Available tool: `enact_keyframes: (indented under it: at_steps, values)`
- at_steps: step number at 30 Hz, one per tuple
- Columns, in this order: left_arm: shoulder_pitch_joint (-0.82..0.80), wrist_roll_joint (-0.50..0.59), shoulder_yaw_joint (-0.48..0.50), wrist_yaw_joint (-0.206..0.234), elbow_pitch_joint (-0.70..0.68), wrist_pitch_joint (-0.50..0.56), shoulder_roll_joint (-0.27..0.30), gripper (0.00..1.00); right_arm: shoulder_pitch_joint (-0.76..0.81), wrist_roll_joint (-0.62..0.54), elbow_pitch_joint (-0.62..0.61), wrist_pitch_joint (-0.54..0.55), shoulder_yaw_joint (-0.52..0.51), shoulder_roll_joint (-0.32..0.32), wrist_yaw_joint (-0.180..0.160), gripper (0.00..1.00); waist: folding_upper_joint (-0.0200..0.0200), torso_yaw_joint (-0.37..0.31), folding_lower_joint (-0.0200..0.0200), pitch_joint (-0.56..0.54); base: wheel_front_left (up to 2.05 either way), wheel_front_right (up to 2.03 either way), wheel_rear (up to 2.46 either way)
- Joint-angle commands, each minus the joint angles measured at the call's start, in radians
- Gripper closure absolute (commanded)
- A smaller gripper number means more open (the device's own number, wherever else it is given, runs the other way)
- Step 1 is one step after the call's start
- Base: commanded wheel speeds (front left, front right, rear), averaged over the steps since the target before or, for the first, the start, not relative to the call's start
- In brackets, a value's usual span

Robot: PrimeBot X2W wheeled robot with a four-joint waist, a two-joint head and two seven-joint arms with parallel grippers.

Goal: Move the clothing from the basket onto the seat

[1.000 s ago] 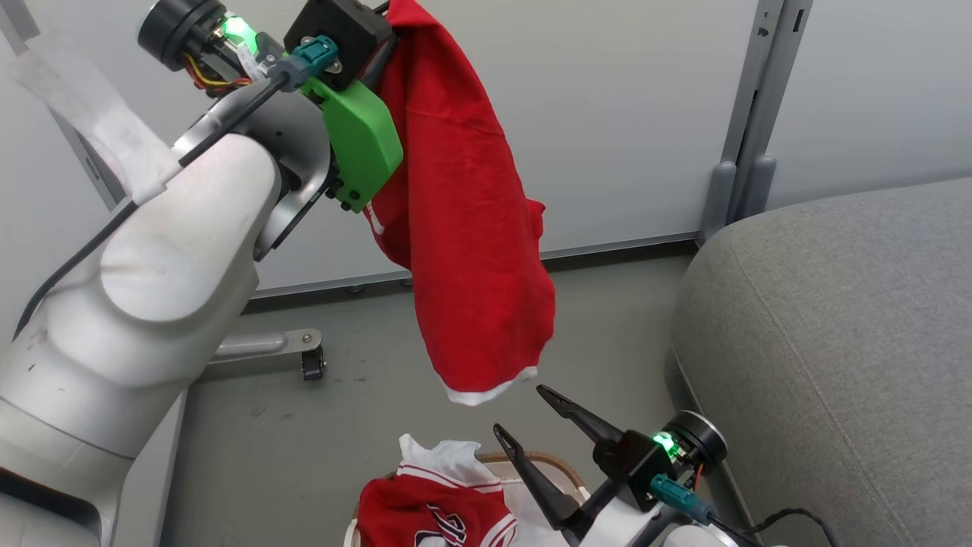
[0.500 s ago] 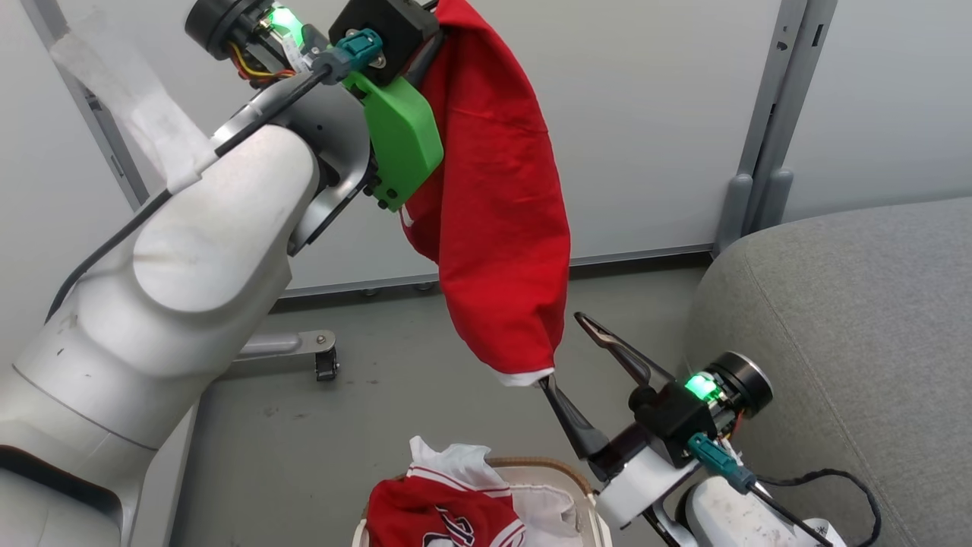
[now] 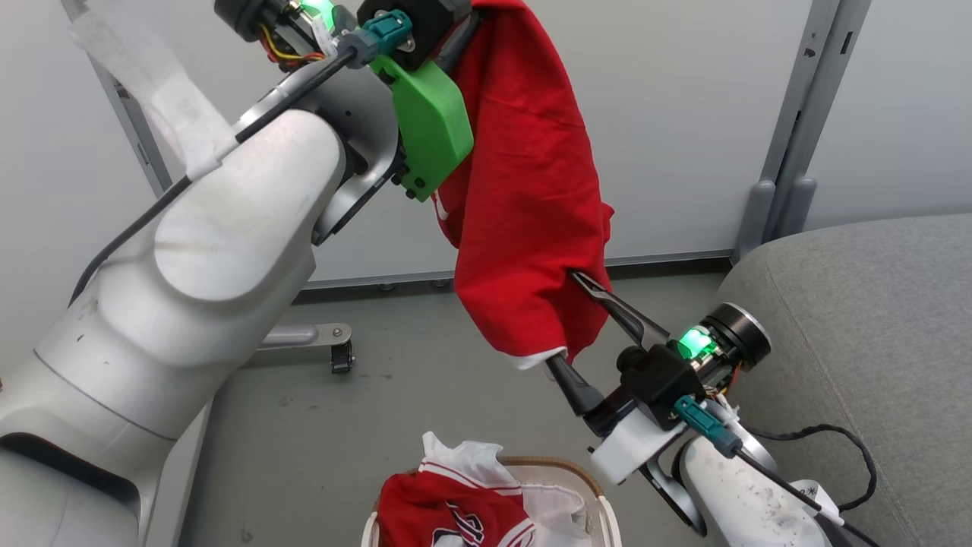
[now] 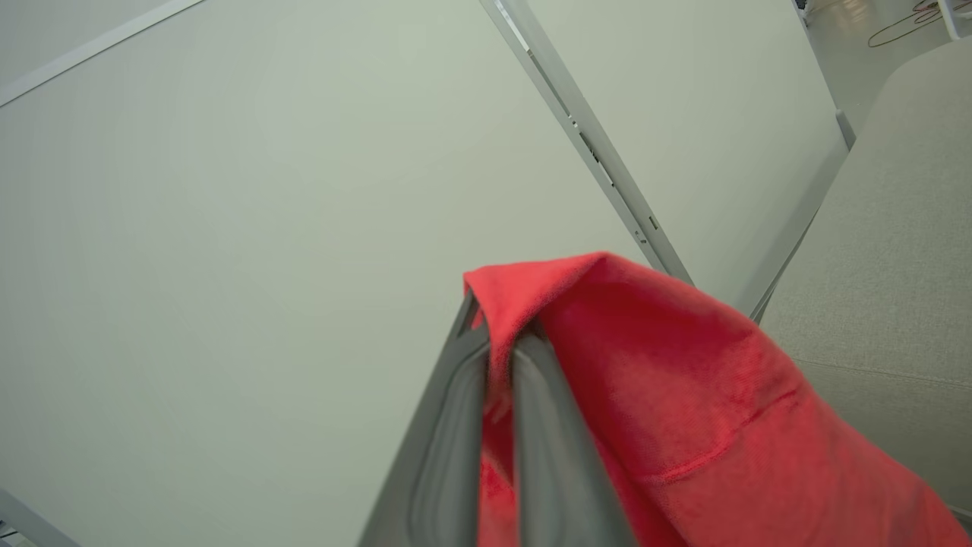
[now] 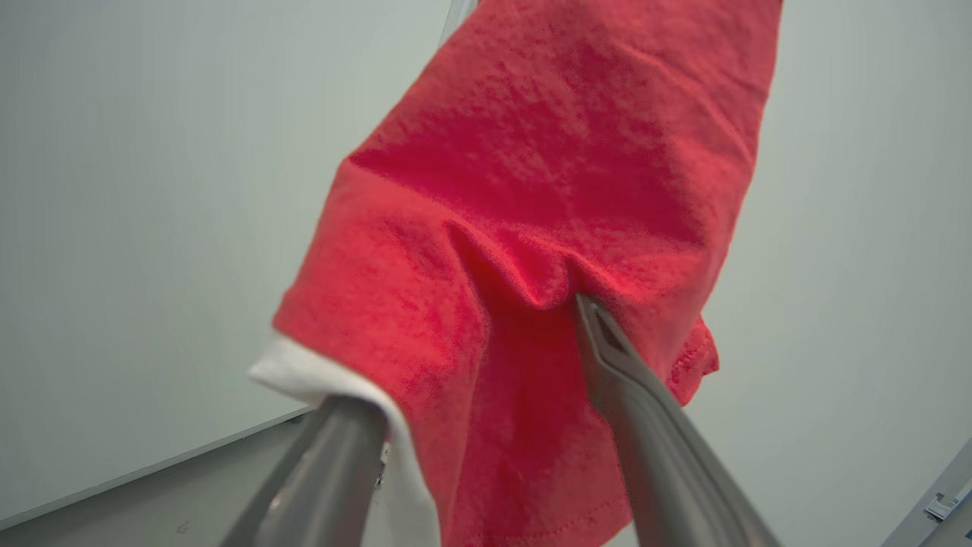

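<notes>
The right gripper [image 3: 562,317] is wide open, and the low end of the hanging red clothing [image 3: 524,190] sits between its two fingers; one finger pokes into the cloth and the other is by the white hem [image 5: 319,376]. The left gripper [image 4: 493,327] is shut tight on the top of that clothing and holds it high above the basket [image 3: 558,465]. I think the good way now is to push the open fingers a bit deeper, squeeze on a thick fold so it cannot slip, and then swing both arms over to the grey seat [image 3: 873,319] on the right. A red jersey [image 3: 448,513] and a white cloth [image 3: 467,456] lie in the basket. The basket is cut off at the bottom of the head view, so what else is inside is hard to tell. The lower right finger's tip hides behind the cloth, and I cannot tell if the hanging piece is a shirt or shorts
</notes>
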Motion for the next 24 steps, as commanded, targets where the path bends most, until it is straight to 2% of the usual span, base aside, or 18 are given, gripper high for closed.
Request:
enact_keyframes:
  at_steps: [1, 2, 3, 10, 16, 17, 19, 20, 21, 24]
  values:
    - [0.024, -0.012, -0.001, 0.004, 0.006, -0.009, 0.003, 1.00, -0.010, 0.018, 0.015, -0.002, -0.007, -0.004, -0.001, 0.74, -0.0001, 0.002, 0.0000, 0.001, 0.00, 0.00, 0.00]
    - [0.031, -0.016, 0.000, 0.006, 0.006, -0.010, 0.006, 1.00, -0.012, 0.023, 0.023, -0.002, -0.009, -0.004, -0.001, 0.95, -0.0001, 0.002, 0.0000, 0.002, 0.00, 0.00, 0.00]
    - [0.037, -0.018, 0.000, 0.008, 0.007, -0.010, 0.008, 1.00, -0.015, 0.029, 0.029, -0.002, -0.012, -0.004, -0.001, 1.00, -0.0001, 0.001, 0.0000, 0.003, 0.00, 0.00, 0.00]
    - [0.146, -0.056, -0.003, 0.027, 0.011, -0.030, 0.035, 1.00, -0.023, 0.063, 0.046, -0.002, -0.039, -0.004, -0.001, 1.00, -0.0001, -0.013, 0.0000, 0.017, 0.00, 0.00, 0.00]
    - [0.277, -0.114, 0.024, 0.062, 0.020, -0.088, 0.052, 1.00, -0.035, 0.072, 0.055, -0.002, -0.101, -0.004, -0.001, 1.00, -0.0001, -0.025, 0.0000, 0.033, 0.00, 0.00, 0.00]
    - [0.302, -0.131, 0.033, 0.068, 0.020, -0.106, 0.049, 0.94, -0.038, 0.069, 0.057, -0.002, -0.113, -0.004, -0.001, 1.00, -0.0001, -0.027, 0.0000, 0.035, 0.00, 0.00, 0.00]
    - [0.347, -0.151, 0.044, 0.078, 0.020, -0.138, 0.045, 0.51, -0.043, 0.068, 0.058, -0.002, -0.136, -0.004, -0.001, 1.00, -0.0001, -0.029, 0.0000, 0.040, 0.00, 0.00, 0.00]
    - [0.366, -0.158, 0.049, 0.081, 0.020, -0.155, 0.044, 0.21, -0.045, 0.069, 0.056, -0.002, -0.146, -0.004, -0.001, 1.00, -0.0001, -0.030, 0.0000, 0.043, 0.00, 0.00, 0.00]
    - [0.389, -0.165, 0.053, 0.084, 0.020, -0.176, 0.042, 0.00, -0.048, 0.068, 0.056, -0.002, -0.157, -0.004, -0.001, 1.00, -0.0001, -0.031, 0.0000, 0.045, 0.00, 0.00, 0.00]
    - [0.450, -0.182, 0.064, 0.094, 0.016, -0.240, 0.037, 0.00, -0.062, 0.060, 0.051, -0.002, -0.188, -0.004, -0.001, 1.00, -0.0001, -0.034, 0.0000, 0.051, 0.00, 0.00, 0.00]
